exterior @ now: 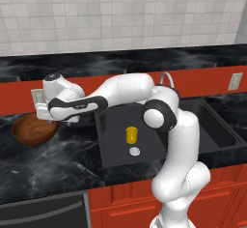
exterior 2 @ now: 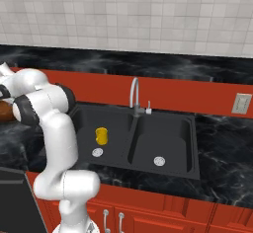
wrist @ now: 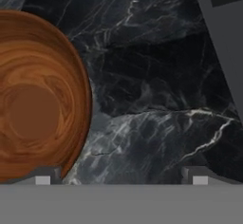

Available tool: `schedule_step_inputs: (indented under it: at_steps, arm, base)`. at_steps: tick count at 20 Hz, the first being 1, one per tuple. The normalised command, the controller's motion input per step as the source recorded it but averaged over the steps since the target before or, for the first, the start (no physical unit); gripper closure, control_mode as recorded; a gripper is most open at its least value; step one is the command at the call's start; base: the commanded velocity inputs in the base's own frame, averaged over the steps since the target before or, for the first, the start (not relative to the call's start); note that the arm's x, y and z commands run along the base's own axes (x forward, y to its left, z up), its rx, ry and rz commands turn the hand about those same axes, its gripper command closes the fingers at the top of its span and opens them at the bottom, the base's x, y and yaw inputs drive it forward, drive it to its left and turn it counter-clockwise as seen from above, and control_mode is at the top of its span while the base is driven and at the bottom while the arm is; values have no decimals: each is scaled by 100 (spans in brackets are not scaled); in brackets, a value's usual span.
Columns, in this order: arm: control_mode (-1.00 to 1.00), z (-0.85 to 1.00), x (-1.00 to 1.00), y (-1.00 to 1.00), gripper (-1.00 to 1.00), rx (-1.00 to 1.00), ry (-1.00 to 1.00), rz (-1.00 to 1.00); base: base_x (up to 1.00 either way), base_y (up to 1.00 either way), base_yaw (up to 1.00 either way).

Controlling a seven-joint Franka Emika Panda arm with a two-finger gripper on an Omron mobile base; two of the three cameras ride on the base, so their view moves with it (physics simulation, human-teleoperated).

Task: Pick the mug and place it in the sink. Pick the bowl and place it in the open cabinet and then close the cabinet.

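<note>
The yellow mug point(exterior: 130, 135) point(exterior 2: 101, 135) stands upright in the left basin of the black sink point(exterior: 108, 149) point(exterior 2: 168, 128), near the round drain. The brown wooden bowl point(exterior: 31, 129) point(wrist: 38, 99) sits on the dark marble counter left of the sink; most of the bowl point(exterior 2: 4, 110) shows past the arm. My gripper point(exterior: 49, 119) point(wrist: 121, 178) hangs open just above the bowl's right rim, pointing down. One fingertip is over the rim, the other over bare counter, and nothing is between them. The cabinet is out of view.
A curved silver faucet point(exterior 2: 133, 96) point(exterior: 166, 77) rises behind the sink's divider. A wall outlet point(exterior: 235, 81) point(exterior 2: 241, 103) sits on the red strip at the back right. A dark appliance front point(exterior: 43, 215) lies below the counter at left, red lower cabinets point(exterior 2: 163, 222) beside it.
</note>
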Motion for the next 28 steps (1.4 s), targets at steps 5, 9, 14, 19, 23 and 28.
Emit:
schedule_step_inputs:
  at_steps: [5,9,14,19,23,28]
  arm:
    - [-100,-17,17,7,-100,0,0,-2]
    - [-100,-27,19,14,-100,0,0,-2]
    - [-100,-19,28,12,-100,0,-1,0]
    - [-100,-15,38,5,-100,0,0,0]
    - [-100,-18,31,10,-100,0,0,0]
    - [-100,-18,26,27,-100,0,0,0]
  base:
    - [0,0,0]
    - [0,0,0]
    - [0,0,0]
    - [0,0,0]
    - [0,0,0]
    - [0,0,0]
